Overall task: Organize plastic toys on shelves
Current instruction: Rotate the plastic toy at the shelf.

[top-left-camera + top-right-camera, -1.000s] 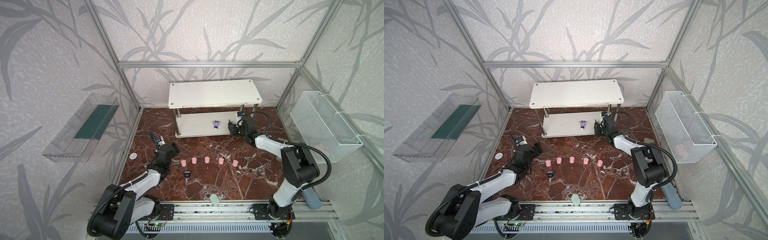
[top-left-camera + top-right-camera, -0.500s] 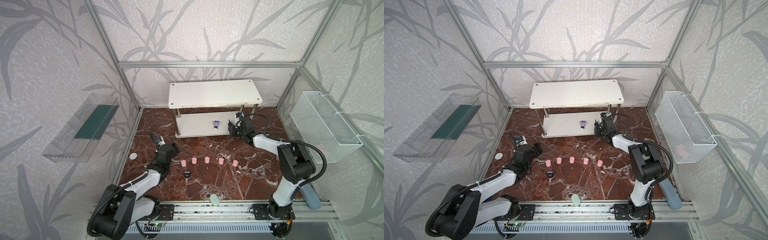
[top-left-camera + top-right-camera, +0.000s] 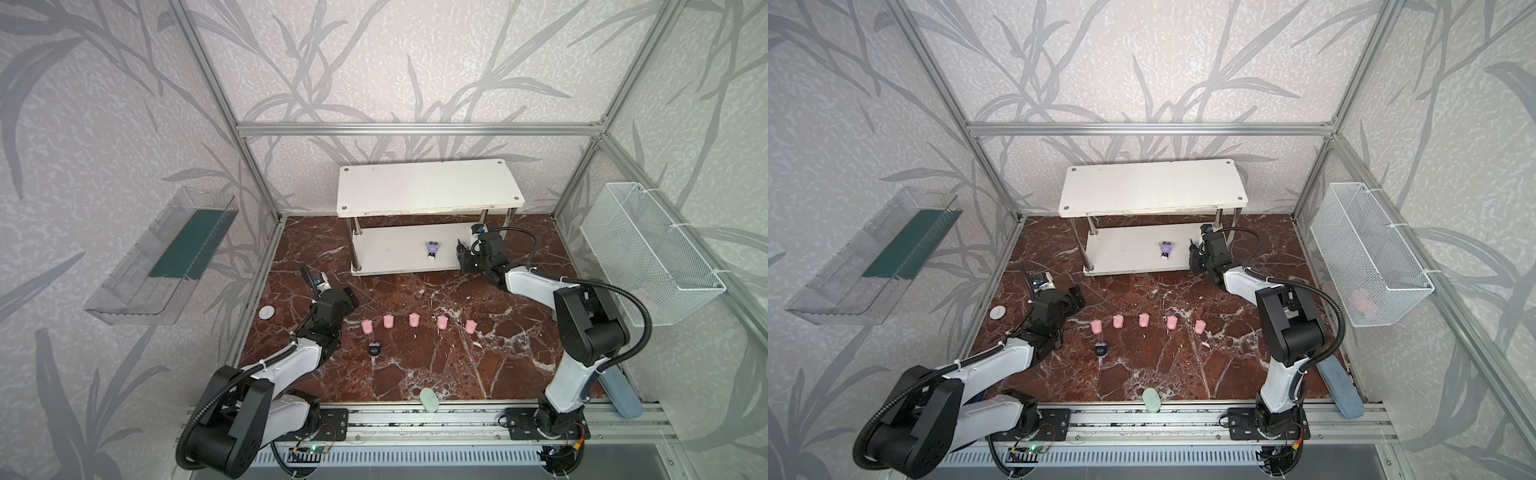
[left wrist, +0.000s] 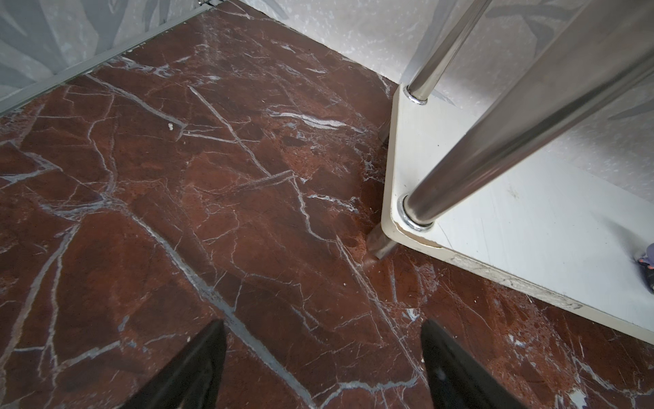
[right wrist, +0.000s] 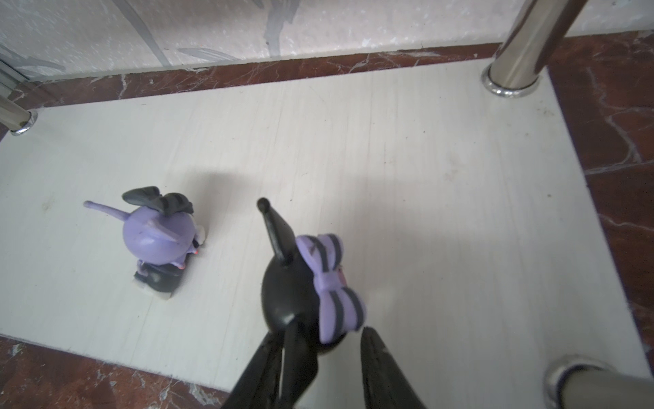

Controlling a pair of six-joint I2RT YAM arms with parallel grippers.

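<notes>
The right pincer (image 5: 323, 334) holds the black toy (image 5: 293, 294), low in the middle of its wrist view, over the bottom shelf (image 5: 424, 177). Dropped too high, it may tip onto the purple toy (image 5: 155, 237) at left; the left pincer (image 4: 322, 324) is wide, empty

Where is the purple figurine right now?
In both top views the purple figurine stands on the rack's lower board, near the middle of its length, close beside the right gripper, which holds a black figurine there.
</notes>
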